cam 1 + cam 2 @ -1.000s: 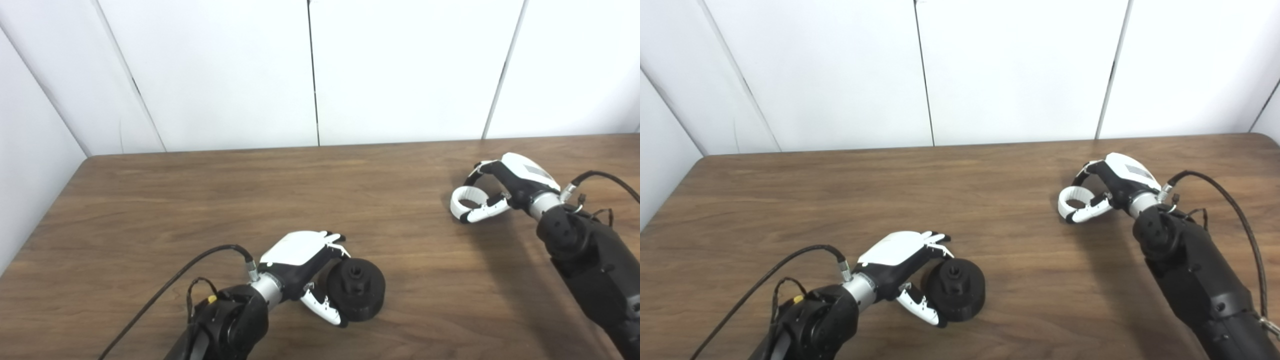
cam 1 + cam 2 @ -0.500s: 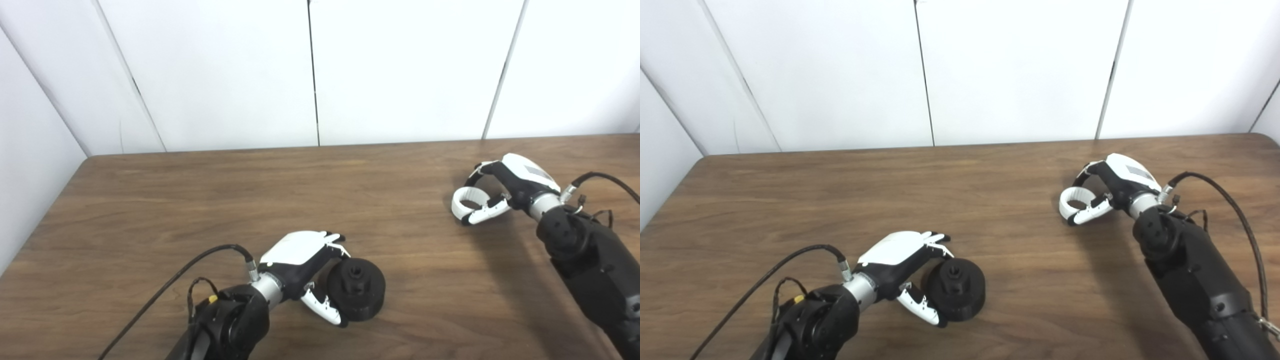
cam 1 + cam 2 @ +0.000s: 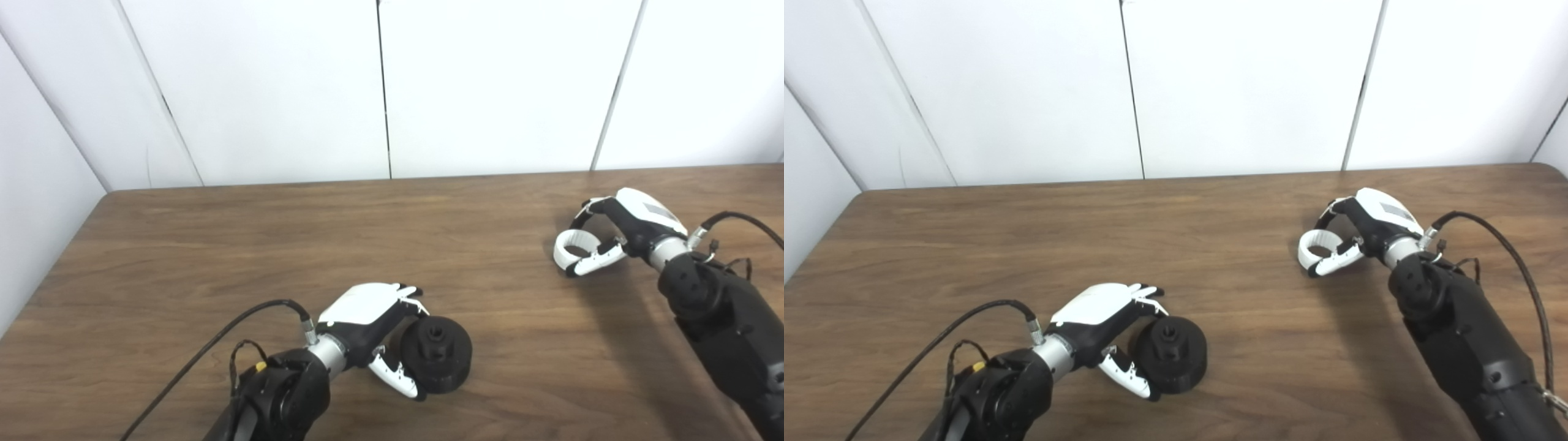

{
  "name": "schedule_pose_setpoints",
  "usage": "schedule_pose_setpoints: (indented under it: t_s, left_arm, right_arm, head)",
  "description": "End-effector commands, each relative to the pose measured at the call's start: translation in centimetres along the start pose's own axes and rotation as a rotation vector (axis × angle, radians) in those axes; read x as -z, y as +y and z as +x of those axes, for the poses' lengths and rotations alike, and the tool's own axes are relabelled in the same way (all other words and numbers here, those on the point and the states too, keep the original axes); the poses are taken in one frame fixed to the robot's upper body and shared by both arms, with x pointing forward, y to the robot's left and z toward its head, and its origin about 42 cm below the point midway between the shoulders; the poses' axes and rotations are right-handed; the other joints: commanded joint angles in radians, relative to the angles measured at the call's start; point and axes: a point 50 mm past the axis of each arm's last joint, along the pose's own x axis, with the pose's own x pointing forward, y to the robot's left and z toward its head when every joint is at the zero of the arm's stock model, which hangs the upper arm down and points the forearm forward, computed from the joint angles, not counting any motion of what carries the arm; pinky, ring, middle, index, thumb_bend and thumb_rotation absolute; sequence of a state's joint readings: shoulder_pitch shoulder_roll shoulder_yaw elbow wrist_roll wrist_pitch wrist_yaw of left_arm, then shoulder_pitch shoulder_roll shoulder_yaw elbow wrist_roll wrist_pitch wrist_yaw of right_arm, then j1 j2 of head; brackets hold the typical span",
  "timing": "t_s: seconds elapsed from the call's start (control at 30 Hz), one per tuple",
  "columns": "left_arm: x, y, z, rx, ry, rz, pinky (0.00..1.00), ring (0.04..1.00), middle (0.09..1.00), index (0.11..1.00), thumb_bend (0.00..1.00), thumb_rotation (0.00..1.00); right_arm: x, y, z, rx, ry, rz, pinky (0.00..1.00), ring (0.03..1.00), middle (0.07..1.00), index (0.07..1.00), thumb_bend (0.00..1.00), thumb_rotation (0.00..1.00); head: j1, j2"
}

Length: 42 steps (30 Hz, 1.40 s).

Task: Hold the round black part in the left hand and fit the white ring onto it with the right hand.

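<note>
Spanning wood-grain brown table [image 3: 245, 245], white panelled wall [image 3: 275, 92] behind

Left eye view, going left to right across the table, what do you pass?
Left hand with white shell and black palm → round black plastic part cupped by its fingers, resting on the brown wooden table → white plastic ring → right hand closed on that ring.
</note>
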<state>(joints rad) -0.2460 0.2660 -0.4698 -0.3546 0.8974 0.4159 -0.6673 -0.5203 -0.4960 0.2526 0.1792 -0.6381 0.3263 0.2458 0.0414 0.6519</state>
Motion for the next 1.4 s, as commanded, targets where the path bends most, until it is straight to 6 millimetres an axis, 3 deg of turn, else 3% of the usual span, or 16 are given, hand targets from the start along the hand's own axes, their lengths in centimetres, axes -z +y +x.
schedule_pose_setpoints:
  t_s: [0.0, 0.63, 1.13, 1.37]
  left_arm:
    - [-0.3, 0.4, -0.2, -0.013, -0.014, 0.023, 0.98, 1.0, 0.973, 0.696, 0.84, 0.24]
    - [-0.4, 0.1, 0.0, -0.017, -0.02, 0.021, 0.99, 1.0, 0.975, 0.693, 0.84, 0.24]
    - [-0.5, 0.1, 0.1, -0.016, -0.013, 0.013, 0.98, 1.0, 0.974, 0.687, 0.84, 0.24]
    - [-0.5, 0.1, 0.0, -0.017, -0.009, 0.007, 0.98, 1.0, 0.974, 0.688, 0.84, 0.24]
  right_arm:
    - [-1.4, -3.2, 0.1, 0.092, -0.06, -0.015, 0.83, 0.926, 0.873, 0.592, 0.79, 0.2]
    - [-3.0, -4.5, -1.6, 0.095, -0.102, -0.042, 0.83, 0.942, 0.876, 0.593, 0.81, 0.24]
    - [-7.0, -5.3, -4.7, 0.114, -0.241, -0.052, 0.82, 0.928, 0.864, 0.586, 0.83, 0.24]
    - [-9.8, -5.8, -7.2, 0.124, -0.339, -0.061, 0.79, 0.924, 0.86, 0.587, 0.83, 0.26]
  head:
    - [0.001, 0.001]
    - [-0.001, 0.001]
    - [0.0, 0.004]
    - [0.0, 0.003]
